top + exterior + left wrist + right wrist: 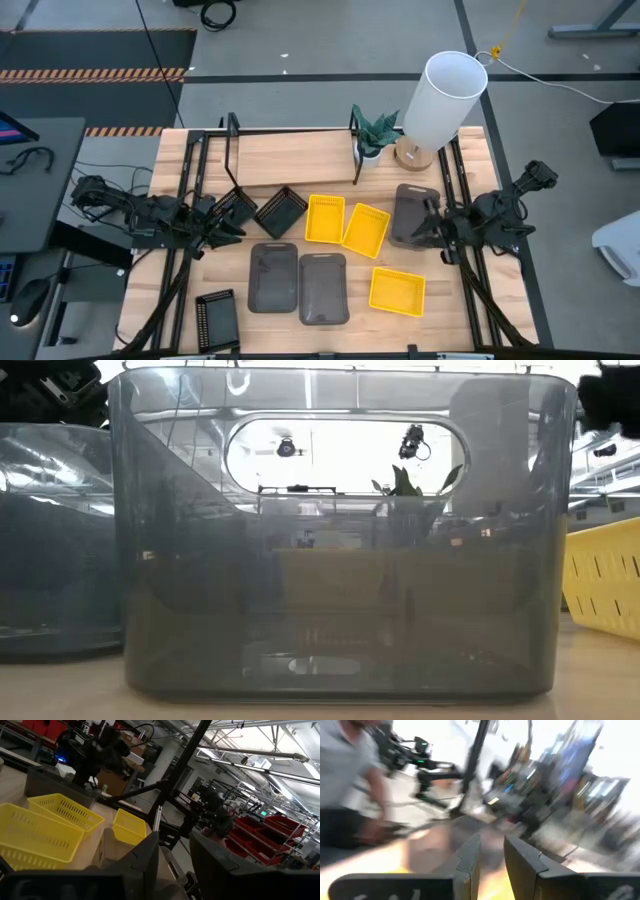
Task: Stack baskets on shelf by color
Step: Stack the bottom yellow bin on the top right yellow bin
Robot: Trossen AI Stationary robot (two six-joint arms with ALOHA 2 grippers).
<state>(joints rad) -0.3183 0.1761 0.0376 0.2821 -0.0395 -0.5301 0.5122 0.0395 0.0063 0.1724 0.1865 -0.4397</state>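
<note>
We see the left tool (228, 232) at nine o'clock on the counter (450, 310), its fingers slightly parted beside a black slatted basket (236, 207). The right tool (428, 225) at three o'clock sits on a smoky grey basket (408, 212), fingers narrowly apart in its wrist view; whether it grips, we cannot tell. The shelf (290, 155) lies at twelve, three yellow baskets (325, 218) mid-counter.

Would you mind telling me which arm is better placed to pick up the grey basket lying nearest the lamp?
The right. Its hand sits at that grey basket, beside the lamp. The left hand is across the table by the black baskets.
</note>
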